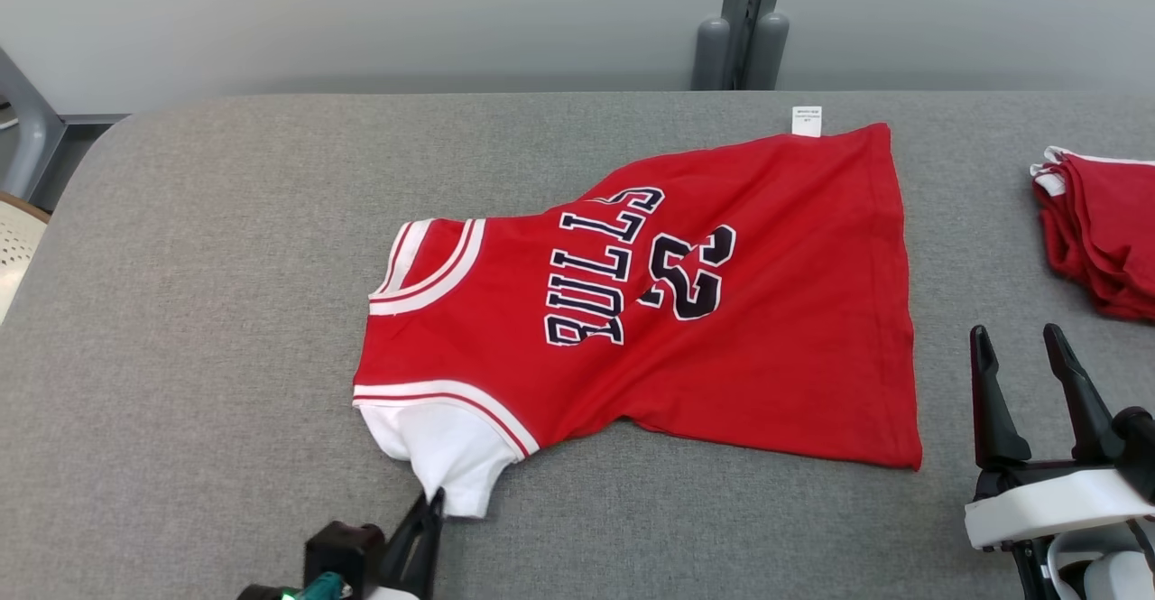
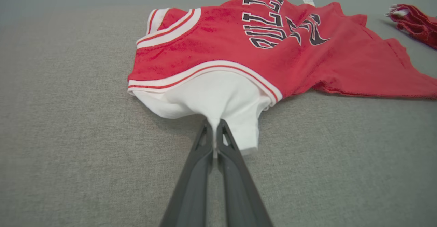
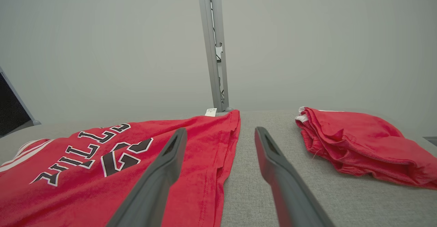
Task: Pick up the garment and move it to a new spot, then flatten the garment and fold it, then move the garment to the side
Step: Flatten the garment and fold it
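Grey table (image 1: 226,311) has the red Bulls jersey (image 1: 722,356) spread print-up mid-surface on my feed. Folded red garment (image 1: 1101,239) sits far right. Jersey's white sleeve (image 1: 447,451) is pinched in my left gripper (image 1: 438,494), fingers clamped together. Right gripper (image 1: 1015,333) spread wide, empty, near the hem.

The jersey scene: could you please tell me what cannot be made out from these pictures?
- White tag at the hem of the jersey, head view: print too small to read.
- Red pile, head view: cut off by the right edge; its folds hide what garment it is.
- Left gripper, left wrist view: how much of the white sleeve sits between its shut fingers, hidden by them.
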Controlling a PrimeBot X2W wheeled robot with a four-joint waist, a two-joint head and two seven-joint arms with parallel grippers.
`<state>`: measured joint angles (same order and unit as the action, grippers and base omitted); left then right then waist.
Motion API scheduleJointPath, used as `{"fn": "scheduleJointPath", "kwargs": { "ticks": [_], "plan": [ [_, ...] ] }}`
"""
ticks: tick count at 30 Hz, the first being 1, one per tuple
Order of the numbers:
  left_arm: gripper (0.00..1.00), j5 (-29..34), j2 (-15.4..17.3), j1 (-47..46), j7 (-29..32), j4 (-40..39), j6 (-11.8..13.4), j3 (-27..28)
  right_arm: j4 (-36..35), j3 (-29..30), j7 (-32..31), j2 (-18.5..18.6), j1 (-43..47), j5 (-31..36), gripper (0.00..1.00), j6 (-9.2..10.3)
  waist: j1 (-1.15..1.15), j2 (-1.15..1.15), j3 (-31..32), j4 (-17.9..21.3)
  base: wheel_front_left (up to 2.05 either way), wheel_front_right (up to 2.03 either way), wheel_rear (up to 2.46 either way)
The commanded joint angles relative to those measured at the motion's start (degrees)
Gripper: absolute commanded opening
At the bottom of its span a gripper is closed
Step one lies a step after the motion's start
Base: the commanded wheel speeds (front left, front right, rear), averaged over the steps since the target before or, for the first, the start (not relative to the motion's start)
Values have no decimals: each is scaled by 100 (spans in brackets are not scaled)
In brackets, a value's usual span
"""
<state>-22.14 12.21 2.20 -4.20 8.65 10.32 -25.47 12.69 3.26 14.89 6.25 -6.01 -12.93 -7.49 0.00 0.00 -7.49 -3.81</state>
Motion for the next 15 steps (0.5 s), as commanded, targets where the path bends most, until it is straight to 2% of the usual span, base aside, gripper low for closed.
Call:
{"fn": "scheduleJointPath", "kwargs": {
  "ticks": [1, 2, 3, 4, 5, 6, 11, 15],
  "plan": [
    [0, -24, -8, 49, 44, 8, 18, -37, 28, -4, 39, 25, -39, -17, 100, 0, 0, 0, -6, 20, 0, 0, 0],
    [0, -25, -27, 73, 91, 41, 6, -85, 40, -16, 40, 40, -38, -24, 100, 0, 0, 0, -12, 38, 0, 0, 0],
    [8, -14, -49, 63, 109, 71, -1, -118, 52, -19, 40, 56, -43, -38, 100, 0, 0, 0, -19, 56, 0, 0, 0],
    [40, 0, -69, 50, 133, 116, -21, -172, 66, -16, 41, 63, -55, -48, 100, 0, 0, 0, -22, 73, 0, 0, 0],
    [91, 22, -93, 25, 138, 151, -54, -228, 83, -16, 42, 68, -58, -56, 100, 0, 0, 0, -23, 90, 0, 0, 0],
    [100, 17, -127, -16, 130, 184, -71, -260, 93, -13, 41, 75, -58, -65, 100, 0, 0, 0, -23, 106, 0, 0, 0],
    [100, -1, -184, -147, -38, 217, -100, -262, 91, -1, 42, 77, -64, -71, 100, 0, 0, 0, -11, 167, 0, 0, 0],
    [100, -119, -186, -154, -312, 119, -1, -43, 57, 21, 43, 59, -33, -69, 100, 0, 0, 0, -2, 176, 0, 0, 0]
  ]
}}
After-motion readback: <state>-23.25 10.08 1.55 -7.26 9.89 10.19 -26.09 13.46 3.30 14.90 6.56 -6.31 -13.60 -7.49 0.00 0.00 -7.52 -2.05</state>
